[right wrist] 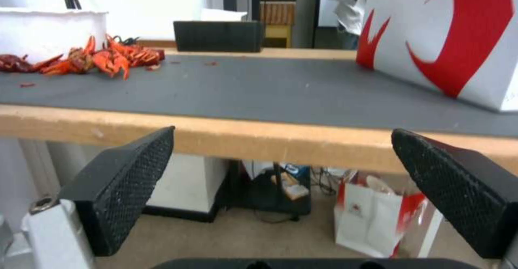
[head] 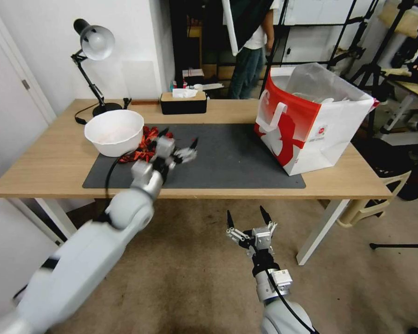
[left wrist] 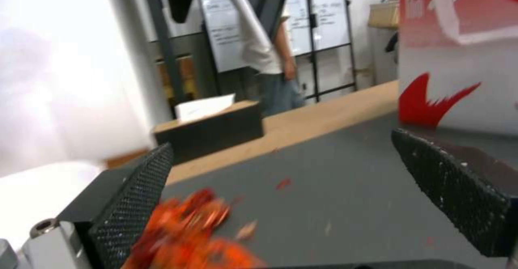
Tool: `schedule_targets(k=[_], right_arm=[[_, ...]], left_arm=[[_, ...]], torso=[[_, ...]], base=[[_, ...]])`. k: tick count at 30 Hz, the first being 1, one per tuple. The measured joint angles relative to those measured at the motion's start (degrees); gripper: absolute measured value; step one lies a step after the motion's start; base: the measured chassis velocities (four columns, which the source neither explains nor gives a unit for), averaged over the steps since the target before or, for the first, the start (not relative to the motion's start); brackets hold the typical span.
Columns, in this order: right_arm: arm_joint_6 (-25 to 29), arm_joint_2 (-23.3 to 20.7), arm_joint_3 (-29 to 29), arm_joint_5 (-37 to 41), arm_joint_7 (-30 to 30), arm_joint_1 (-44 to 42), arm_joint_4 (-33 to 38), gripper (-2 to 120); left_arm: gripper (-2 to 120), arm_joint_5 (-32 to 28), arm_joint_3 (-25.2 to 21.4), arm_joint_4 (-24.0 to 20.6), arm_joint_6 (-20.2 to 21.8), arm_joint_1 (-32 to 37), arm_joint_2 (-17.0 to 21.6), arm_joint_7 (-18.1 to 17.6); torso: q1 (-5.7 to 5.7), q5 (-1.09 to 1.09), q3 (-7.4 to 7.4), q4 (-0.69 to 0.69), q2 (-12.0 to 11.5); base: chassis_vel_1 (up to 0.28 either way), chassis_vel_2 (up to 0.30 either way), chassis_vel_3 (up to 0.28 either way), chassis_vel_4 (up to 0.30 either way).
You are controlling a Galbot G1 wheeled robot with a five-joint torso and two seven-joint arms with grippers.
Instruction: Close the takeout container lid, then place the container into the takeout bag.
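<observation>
Parked below the table edge, the right gripper (head: pixel 248 218) waits wide open while the left gripper (head: pixel 177 139), likewise spread and holding nothing, hovers over red crayfish (head: pixel 146 139), the takeout bag (head: pixel 311 116) standing well off toward its right.

One wooden table (head: pixel 51 162) is seen, with one grey mat (head: pixel 227 162) laid on it. Two red-and-white bags (head: pixel 311 120), one white bowl (head: pixel 114 132), one desk lamp (head: pixel 94 51) and one black tissue box (head: pixel 183 103) are counted, plus one heap of red crayfish (head: pixel 146 141), too tangled to count. Two grippers can be made out, left (head: pixel 179 139) and right (head: pixel 248 220).
</observation>
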Motion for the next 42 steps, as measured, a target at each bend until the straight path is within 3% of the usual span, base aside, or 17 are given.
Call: schedule_targets(k=[1, 3, 4, 6, 8, 15, 23, 42], right_arm=[[0.00, 0.00, 0.00, 0.00, 0.00, 0.00, 0.00, 100], [0.07, -0.43, 0.43, -0.01, -0.02, 0.23, 0.31, 100], [0.09, -0.68, 0.67, 0.07, -0.04, 0.39, 0.47, 100], [0.10, -0.77, 0.83, 0.14, -0.03, 0.47, 0.58, 100], [0.11, -1.20, 1.43, 0.69, -0.03, 0.74, 1.14, 100], [0.28, -1.93, 2.85, 2.17, -0.20, 0.34, 2.00, 100], [-0.98, -2.44, 3.61, 4.79, -0.46, -0.32, 3.09, 100], [-1.25, -2.44, 3.62, 4.95, -0.43, -0.36, 3.17, 100]], left_arm=[[100, 0.00, 0.00, 0.00, 0.00, 0.00, 0.00, 0.00], [100, 1.91, -4.55, -2.60, -1.00, 7.43, -0.36, -0.85], [100, 2.90, -7.24, -3.97, -1.58, 12.05, -1.32, -0.93], [100, 3.36, -8.35, -4.48, -1.90, 14.01, -1.87, -0.90], [100, 6.27, -12.87, -6.58, -4.77, 22.62, -5.21, -0.80], [100, 10.30, -16.26, -7.02, -11.61, 32.14, -9.75, -0.98], [100, 9.59, -17.97, -5.77, -14.32, 35.01, -12.88, 0.14], [100, 9.18, -17.78, -5.43, -14.34, 34.50, -12.99, 0.38]], torso=[[0.00, 0.00, 0.00, 0.00, 0.00], [0.00, 0.00, 0.01, -0.04, 0.00], [0.00, -0.01, 0.00, 0.02, 0.00], [0.00, 0.00, 0.01, 0.01, 0.00], [-0.01, 0.00, 0.00, 0.03, 0.01], [0.00, 0.00, 0.01, -0.01, 0.00], [0.01, -0.01, 0.02, 0.01, -0.01], [0.01, -0.01, 0.02, 0.01, -0.01]], base=[[0.000, 0.000, 0.000, 0.000], [0.000, 0.000, 0.000, 0.000], [0.000, 0.000, 0.000, 0.000], [0.000, 0.000, 0.000, 0.000], [0.000, 0.000, 0.000, 0.000], [0.000, 0.000, 0.000, 0.000], [0.000, 0.000, 0.000, 0.000], [0.000, 0.000, 0.000, 0.000]])
